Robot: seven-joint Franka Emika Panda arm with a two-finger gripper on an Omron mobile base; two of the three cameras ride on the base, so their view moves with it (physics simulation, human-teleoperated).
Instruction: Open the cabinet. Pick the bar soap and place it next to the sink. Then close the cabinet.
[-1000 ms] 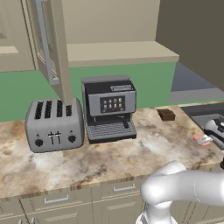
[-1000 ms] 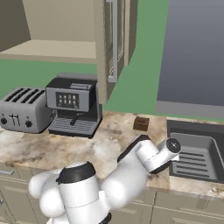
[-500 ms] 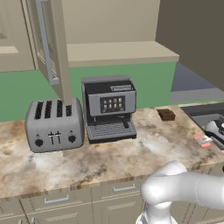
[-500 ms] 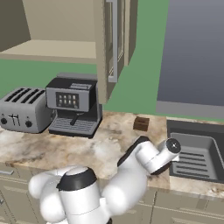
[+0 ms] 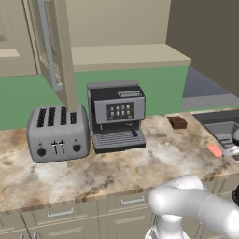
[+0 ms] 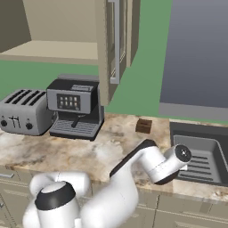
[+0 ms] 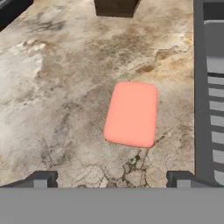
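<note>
The salmon-pink bar soap (image 7: 131, 113) lies flat on the marble counter, just left of the sink's rim (image 7: 199, 87). My gripper (image 7: 111, 179) hangs open above it, one fingertip on each side and nothing between them. From the left base view, the bar soap (image 5: 214, 150) rests close to the dark sink (image 5: 223, 127) at the right edge. My hand (image 6: 176, 158) hovers by the sink (image 6: 200, 153) and leaves the soap in sight there. The cabinet's door (image 5: 53, 46) stands open, its silver bar handle (image 6: 115, 42) facing out, and the shelf inside is bare.
A dark brown block (image 5: 177, 122) sits on the counter behind the soap. The coffee machine (image 5: 116, 116) and silver toaster (image 5: 58, 133) stand under the open door. Low drawers (image 5: 60, 214) run along the counter's front.
My hand has drifted slightly toward the sink. The soap has stayed in place on the counter and the cabinet door is still open.
</note>
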